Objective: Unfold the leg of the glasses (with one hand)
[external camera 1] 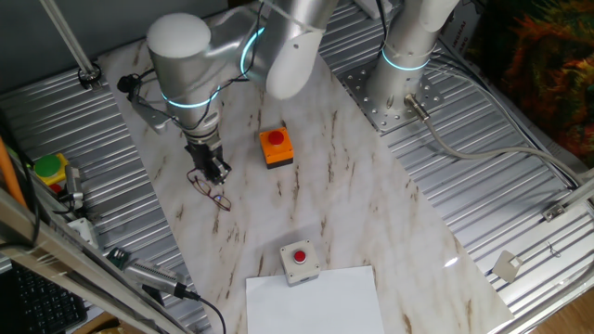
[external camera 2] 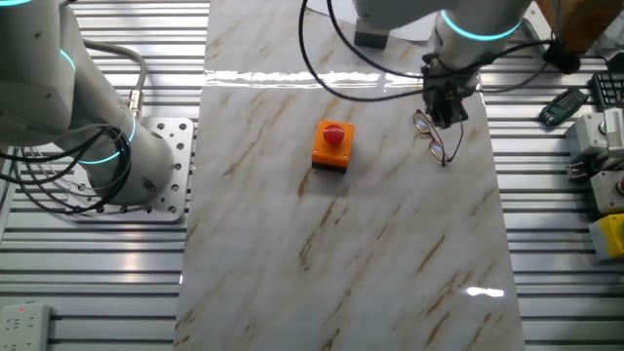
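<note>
The glasses [external camera 1: 212,193] are a small dark wire-frame pair lying on the marble tabletop, left of the orange button box. In the other fixed view the glasses [external camera 2: 435,141] lie near the table's right edge, one thin leg pointing toward the camera. My gripper [external camera 1: 213,171] points straight down at the far end of the frame. Its fingers stand close together above the thin wire. In the other fixed view the gripper [external camera 2: 449,113] covers the frame's upper right part.
An orange box with a red button [external camera 1: 276,147] stands right of the glasses. Near the front are a grey box with a red button [external camera 1: 299,261] and a white sheet [external camera 1: 316,301]. The second arm's base [external camera 1: 399,83] stands on the metal deck at the back right. Cables and devices [external camera 2: 595,146] line the table's side.
</note>
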Available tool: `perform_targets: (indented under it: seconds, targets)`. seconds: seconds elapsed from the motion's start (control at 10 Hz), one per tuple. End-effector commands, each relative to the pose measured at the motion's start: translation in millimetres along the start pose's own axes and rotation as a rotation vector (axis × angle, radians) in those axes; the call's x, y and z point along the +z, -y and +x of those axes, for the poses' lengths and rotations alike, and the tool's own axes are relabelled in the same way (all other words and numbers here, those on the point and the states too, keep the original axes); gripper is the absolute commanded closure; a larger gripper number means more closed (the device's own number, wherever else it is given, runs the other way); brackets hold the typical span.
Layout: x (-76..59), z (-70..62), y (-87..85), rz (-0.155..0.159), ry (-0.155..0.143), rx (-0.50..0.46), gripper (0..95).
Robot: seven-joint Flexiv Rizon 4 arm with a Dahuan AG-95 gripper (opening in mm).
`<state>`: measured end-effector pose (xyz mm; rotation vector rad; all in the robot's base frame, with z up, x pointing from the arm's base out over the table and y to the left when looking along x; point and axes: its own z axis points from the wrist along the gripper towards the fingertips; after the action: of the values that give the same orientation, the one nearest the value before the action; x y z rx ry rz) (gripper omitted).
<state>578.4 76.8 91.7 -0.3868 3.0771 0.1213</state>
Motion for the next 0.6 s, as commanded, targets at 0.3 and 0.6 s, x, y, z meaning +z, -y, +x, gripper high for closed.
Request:
perform_targets:
  seconds: [0.3, 0.6]
  targets:
    - [-14.3, 35.3, -7.4, 0.002, -0.01, 0.056, 76.0]
    - [-28.5, 49.7, -16.8, 0.007, -0.04, 0.086, 76.0]
